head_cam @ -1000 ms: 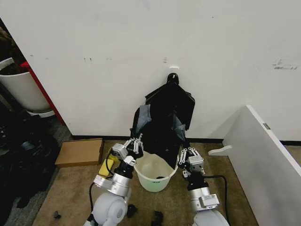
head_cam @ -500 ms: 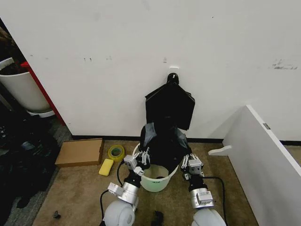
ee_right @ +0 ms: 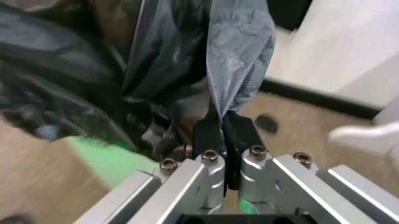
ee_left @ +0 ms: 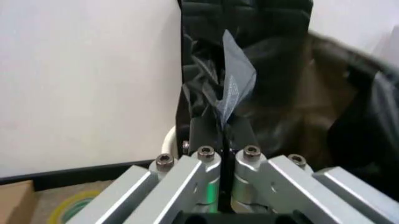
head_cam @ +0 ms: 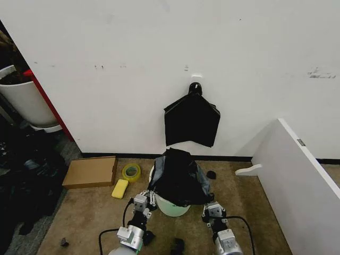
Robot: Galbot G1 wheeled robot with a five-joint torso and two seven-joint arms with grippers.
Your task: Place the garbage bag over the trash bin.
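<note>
The glossy black garbage bag [head_cam: 178, 178] is draped over the mouth of the cream-white trash bin [head_cam: 171, 207], whose lower wall shows beneath it. My left gripper [head_cam: 145, 201] sits low at the bin's left side, shut on a thin edge of the bag [ee_left: 232, 88]. At the bin's right side my right gripper [head_cam: 211, 209] is shut on another stretched edge of the bag [ee_right: 240, 60]. In the left wrist view my left gripper [ee_left: 221, 135] pinches the film beside the bin's rim [ee_left: 168, 140]. The right wrist view shows my right gripper [ee_right: 223, 130] next to the bin's wall [ee_right: 106, 158].
A flat folded black bundle [head_cam: 191, 122] hangs on the wall above the bin. A cardboard box [head_cam: 90, 171], a tape roll [head_cam: 131, 171] and a yellow sponge [head_cam: 120, 188] lie left of it. A bigger white tub [head_cam: 24, 101] stands far left. A white board [head_cam: 297, 180] leans on the right.
Both grippers came down and back toward me with the bag's edges in them. The bag, held high in front of the wall before, now covers the bin's mouth.
</note>
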